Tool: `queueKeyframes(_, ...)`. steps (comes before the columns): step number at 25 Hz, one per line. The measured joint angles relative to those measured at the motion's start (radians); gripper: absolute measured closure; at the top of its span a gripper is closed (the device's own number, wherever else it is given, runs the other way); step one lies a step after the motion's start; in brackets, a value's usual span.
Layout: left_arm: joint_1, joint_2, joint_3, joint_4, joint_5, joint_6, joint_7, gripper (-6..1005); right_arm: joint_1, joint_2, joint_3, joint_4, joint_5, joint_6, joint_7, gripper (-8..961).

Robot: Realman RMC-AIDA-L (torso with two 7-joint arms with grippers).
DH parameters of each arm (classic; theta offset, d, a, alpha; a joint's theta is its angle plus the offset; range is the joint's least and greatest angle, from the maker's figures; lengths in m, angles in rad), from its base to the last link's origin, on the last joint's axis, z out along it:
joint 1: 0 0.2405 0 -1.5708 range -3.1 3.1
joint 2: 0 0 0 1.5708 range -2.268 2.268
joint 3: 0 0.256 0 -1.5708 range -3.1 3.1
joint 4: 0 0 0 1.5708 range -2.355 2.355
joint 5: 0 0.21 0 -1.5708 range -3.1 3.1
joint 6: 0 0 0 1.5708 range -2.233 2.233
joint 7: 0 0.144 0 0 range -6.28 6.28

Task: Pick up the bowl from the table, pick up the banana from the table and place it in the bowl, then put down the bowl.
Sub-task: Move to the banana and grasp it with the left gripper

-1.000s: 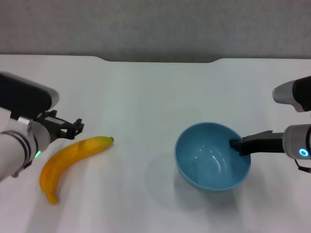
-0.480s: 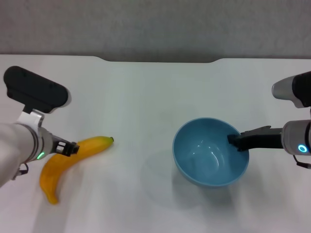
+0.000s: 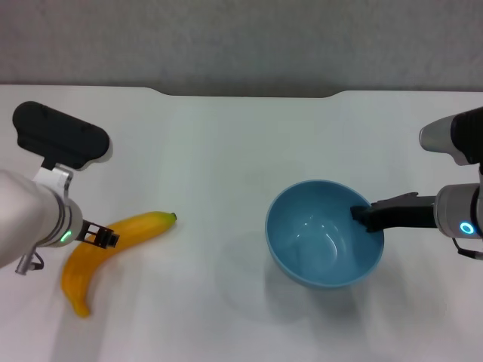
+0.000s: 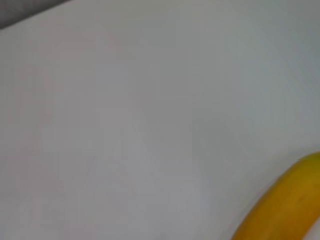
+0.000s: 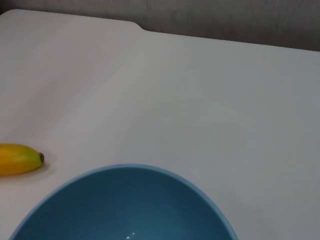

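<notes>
lifted slightly higher and shifted a little left since a second ago, the bowl (image 3: 324,234) is hanging above the table (image 3: 226,151), holding nothing, with the right gripper (image 3: 364,217) pinching its right rim. far to the left, the banana (image 3: 113,253) is lying on the table as the left gripper (image 3: 99,237), now lower, is sitting over its middle; whether its fingers are parted cannot be told.

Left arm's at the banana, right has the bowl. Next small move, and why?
Probably close the left gripper on the banana. It sits at the banana's middle, and the fruit lies flat on the table. The right gripper already pinches the bowl by its rim, and the bowl's shadow suggests it is off the table, ready to receive.
</notes>
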Motion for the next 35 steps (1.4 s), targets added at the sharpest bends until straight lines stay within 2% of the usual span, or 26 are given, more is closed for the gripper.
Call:
queueKeyframes(5,-0.051,-0.01,0.008,0.085,0.008,-0.002,-0.007,296,0.003,0.0,-0.001,0.002,0.0,-0.001,0.0,916)
queueKeyframes(9,-0.066,-0.012,0.009,0.106,0.004,0.008,-0.009,296,0.004,0.0,-0.002,0.003,0.0,-0.001,0.0,916)
queueKeyframes(16,-0.025,-0.006,0.004,-0.003,-0.001,0.051,-0.011,296,-0.003,0.0,0.003,0.004,-0.001,-0.003,0.0,916)
queueKeyframes(26,-0.007,0.0,0.016,-0.078,-0.002,0.092,-0.012,301,-0.005,0.0,0.005,0.004,0.0,-0.003,-0.003,916)
queueKeyframes(35,-0.007,-0.002,0.037,-0.059,-0.003,0.106,-0.012,323,0.0,0.001,0.002,0.004,0.002,-0.002,-0.004,916)
